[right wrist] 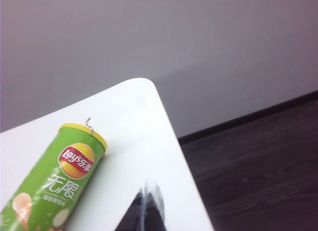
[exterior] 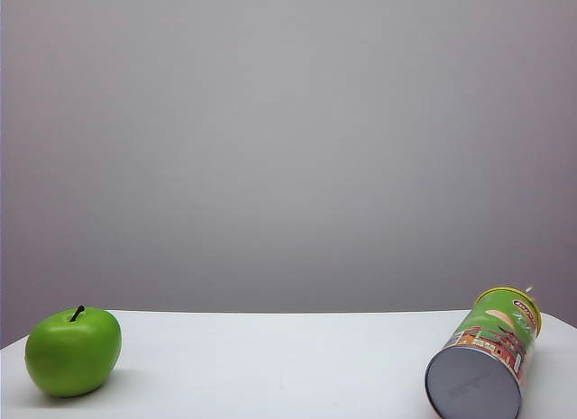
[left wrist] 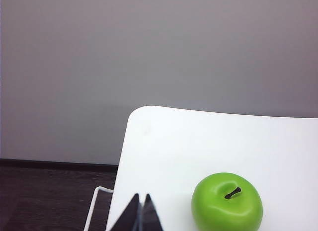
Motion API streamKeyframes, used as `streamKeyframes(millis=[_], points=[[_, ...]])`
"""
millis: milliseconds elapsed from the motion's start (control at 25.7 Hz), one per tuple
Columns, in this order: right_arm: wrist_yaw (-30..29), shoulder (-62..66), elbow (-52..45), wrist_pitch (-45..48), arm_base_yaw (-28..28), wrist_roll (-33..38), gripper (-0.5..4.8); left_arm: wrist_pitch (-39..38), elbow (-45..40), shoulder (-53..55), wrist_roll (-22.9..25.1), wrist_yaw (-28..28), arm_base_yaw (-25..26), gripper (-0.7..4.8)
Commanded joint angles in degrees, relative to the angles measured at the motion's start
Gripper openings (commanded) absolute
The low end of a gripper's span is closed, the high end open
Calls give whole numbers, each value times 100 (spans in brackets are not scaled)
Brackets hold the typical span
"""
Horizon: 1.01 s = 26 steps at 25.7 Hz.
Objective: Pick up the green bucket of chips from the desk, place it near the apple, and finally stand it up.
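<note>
White desk [exterior: 270, 365]: apple [exterior: 73, 351] left, toppled chip bucket [exterior: 484, 363] right.

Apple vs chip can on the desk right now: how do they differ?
Shape: the apple is round, the chip can is a long cylinder.
Pose: the apple sits stem-up; the can lies on its side, grey base toward the exterior camera.
Place: the apple is at the left of the desk, the can far right.
Surface: the apple is plain, the can printed, with a yellow lid.
Shared: both green, neither touched by a gripper.

On the bench [exterior: 288, 365], the apple [exterior: 73, 350] sits near left and the can [exterior: 487, 360] lies on its side near right, well apart.
</note>
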Motion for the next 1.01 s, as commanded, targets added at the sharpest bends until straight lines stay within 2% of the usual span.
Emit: streamKeyframes(millis=[39,272,350,466,583,738,894,971,1010], points=[[-4,-2,-35,94,0,-105,1,35,24,-2,4,26,2,-5],[-26,-2,-35,96,0,-114,1,26,39,0,-33,66,0,-5],[-350,0,-22,157,0,-114,1,-101,205,11,-243,533,0,-5],[-625,0,98,302,2,-83,-1,-319,627,68,-490,450,7,-5],[-350,9,448,188,0,-85,-1,-273,1128,365,-601,374,9,-5],[2,96,1106,87,0,42,-1,-313,2197,1375,-592,498,7,-5],[15,417,1537,136,0,133,-1,-610,3246,2483,-232,977,7,-5],[-42,831,1834,133,0,157,-1,-1110,4065,3307,120,1637,7,-5],[-219,1147,1993,190,0,234,-1,-1462,4529,3783,463,2065,7,-4]])
